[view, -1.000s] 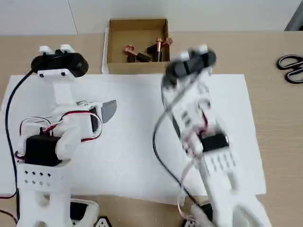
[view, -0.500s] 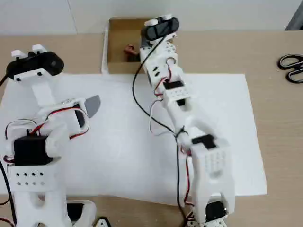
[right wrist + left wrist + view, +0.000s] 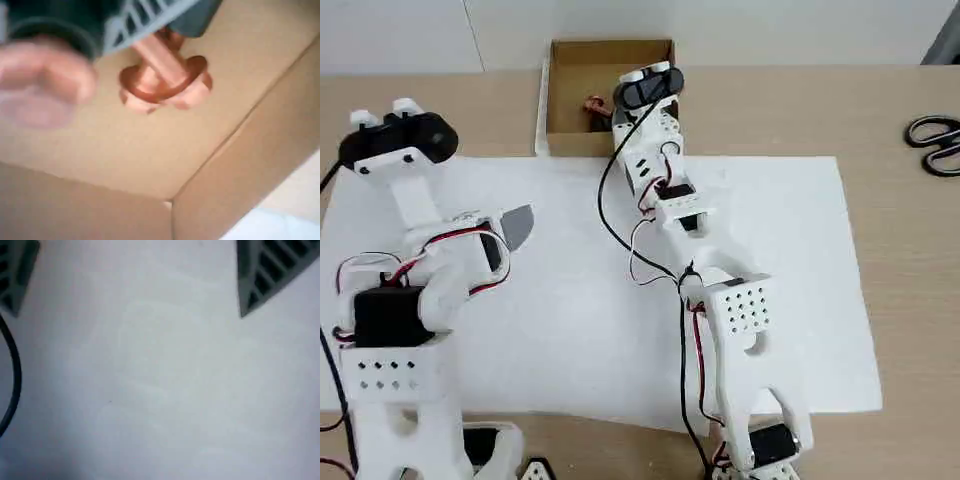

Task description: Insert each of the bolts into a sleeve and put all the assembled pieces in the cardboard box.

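The open cardboard box [image 3: 565, 60] stands at the back of the table. My right arm [image 3: 660, 190] stretches to it, its wrist over the box's right half. In the right wrist view my right gripper [image 3: 150, 35] is at a copper bolt [image 3: 162, 80], whose blurred head shows at the left. A dark sleeve [image 3: 50, 25] shows beside the fingers. Another copper piece [image 3: 594, 104] lies in the box. My left gripper [image 3: 505, 222] [image 3: 129, 315] hovers open over the white sheet [image 3: 580, 320], with nothing between its fingers.
Black scissors [image 3: 935, 143] lie at the table's right edge. The white sheet covers the table's middle between the two arm bases. A black cable [image 3: 15, 375] curves over the sheet near my left gripper.
My right arm has swung from above the sheet to the box and lowered its gripper inside. My left arm's wrist has shifted left and then held still.
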